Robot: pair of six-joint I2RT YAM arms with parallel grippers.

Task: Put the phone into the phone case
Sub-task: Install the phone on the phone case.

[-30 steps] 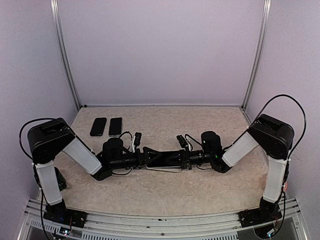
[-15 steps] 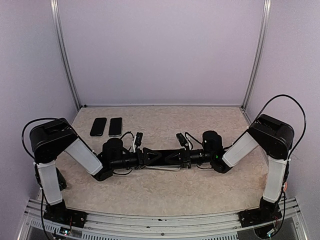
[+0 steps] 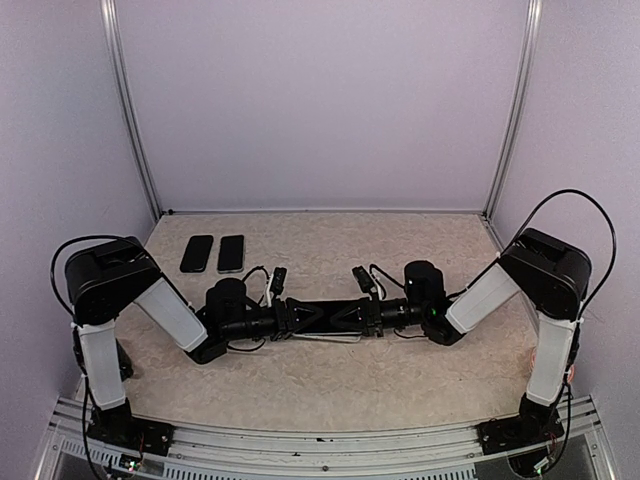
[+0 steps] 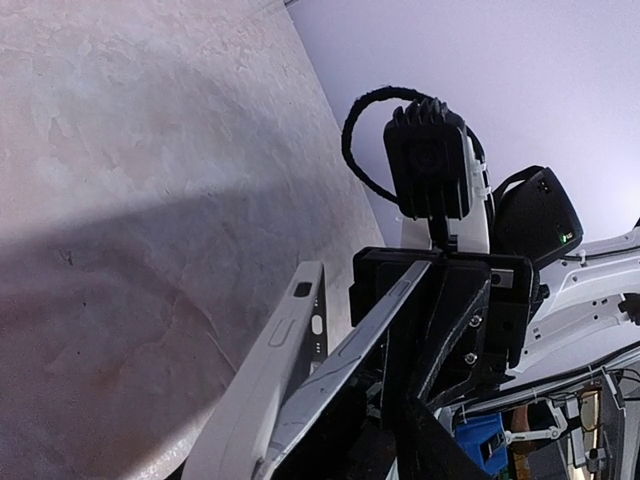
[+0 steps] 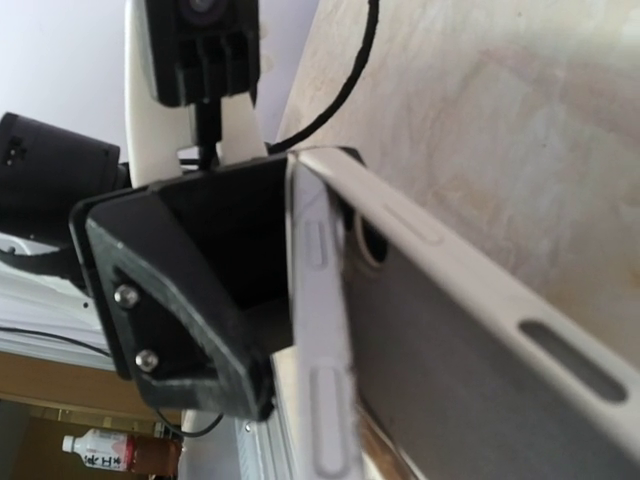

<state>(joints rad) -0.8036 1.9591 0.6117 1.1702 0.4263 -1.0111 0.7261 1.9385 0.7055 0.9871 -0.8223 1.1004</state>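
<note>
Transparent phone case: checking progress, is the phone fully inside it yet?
Not fully in. The left wrist view shows the transparent phone case and the grey-edged slab phone splayed apart, a gap between them.

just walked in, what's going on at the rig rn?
Both arms meet mid-table with a phone held between them, low over the table. The right arm's fingers are closed on one end of it. The left arm's fingers sit at the other end, grip unclear. The clear phone case runs alongside the phone with their edges splayed apart, so it doesn't look seated yet. A black phone and a second one lie at back left, untouched.
</note>
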